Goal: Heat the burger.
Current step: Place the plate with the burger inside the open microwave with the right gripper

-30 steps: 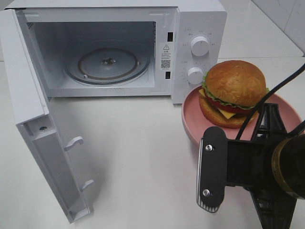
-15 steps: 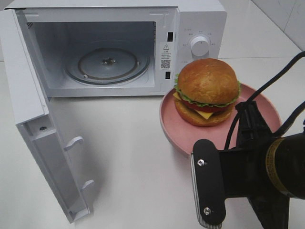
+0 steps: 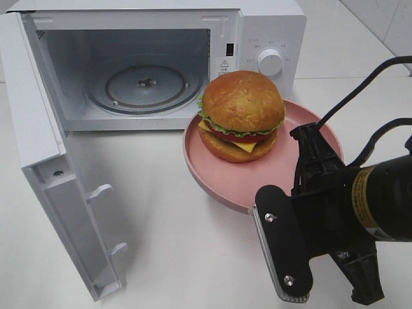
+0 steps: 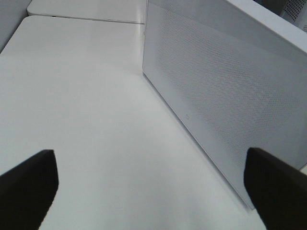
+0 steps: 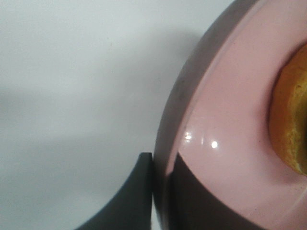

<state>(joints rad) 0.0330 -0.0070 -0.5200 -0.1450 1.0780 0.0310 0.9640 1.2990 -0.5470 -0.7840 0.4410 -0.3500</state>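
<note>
high view: the burger point(image 3: 241, 116) is seen at frame centre on a pink plate point(image 3: 212, 174), before the open microwave point(image 3: 270, 26). left wrist view: the left fingers point(image 4: 29, 184) are spread wide, empty, over the white surface point(image 4: 96, 96). right wrist view: the right fingers point(image 5: 129, 206) are clamped on the plate's rim.

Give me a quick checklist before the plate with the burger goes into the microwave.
1. Microwave door wide open: ok.
2. Turntable bare: ok.
3. Burger upright on the pink plate: ok.
4. Right hand shut on the plate's rim: ok.
5. Left hand open, holding nothing: ok.
6. Plate fits through the opening: cannot tell.
</note>
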